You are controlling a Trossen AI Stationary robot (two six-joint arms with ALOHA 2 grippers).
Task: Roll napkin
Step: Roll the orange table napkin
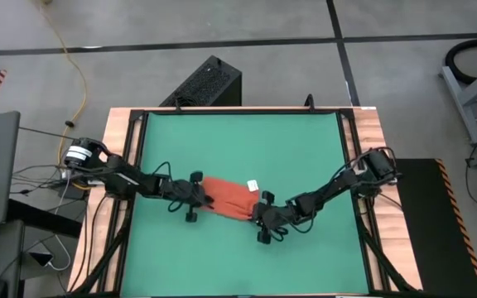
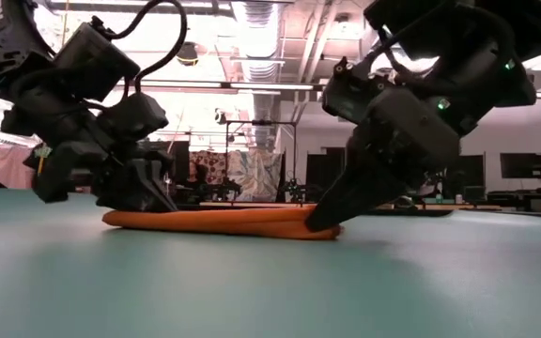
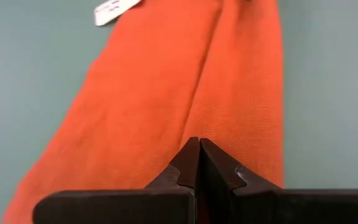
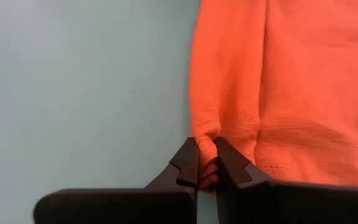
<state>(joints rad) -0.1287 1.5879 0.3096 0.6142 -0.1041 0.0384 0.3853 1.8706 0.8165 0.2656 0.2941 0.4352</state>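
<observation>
Near the middle of the green table mat (image 1: 238, 149), slightly toward the 6 o'clock side in the high view, lies the napkin (image 1: 226, 197), an orange-red cloth folded into a long flat band. It runs from about 9 o'clock to 3 o'clock, tilted a little so its right end sits lower in the overhead picture. Its white tag (image 1: 252, 185) shows at the upper edge, toward the right end. From table height the napkin (image 2: 219, 222) looks low and flat, a thin strip resting on the mat.

The left gripper (image 1: 199, 199) sits at the napkin's 9 o'clock end. Its 2 fingers are pressed together, tip against tip, over the cloth (image 3: 185, 99); I cannot tell whether any fabric is caught between them. The tag (image 3: 114, 9) appears far off at the cloth's other end in that wrist view.

The right gripper (image 1: 261, 217) is at the napkin's 3 o'clock end, low against the mat. Its jaws are nearly together and clamped on a small pinch of the cloth's edge, with a fold of orange fabric (image 4: 272, 93) bulging between the fingertips. In the low view this gripper (image 2: 325, 223) touches down right at the cloth's end.
</observation>
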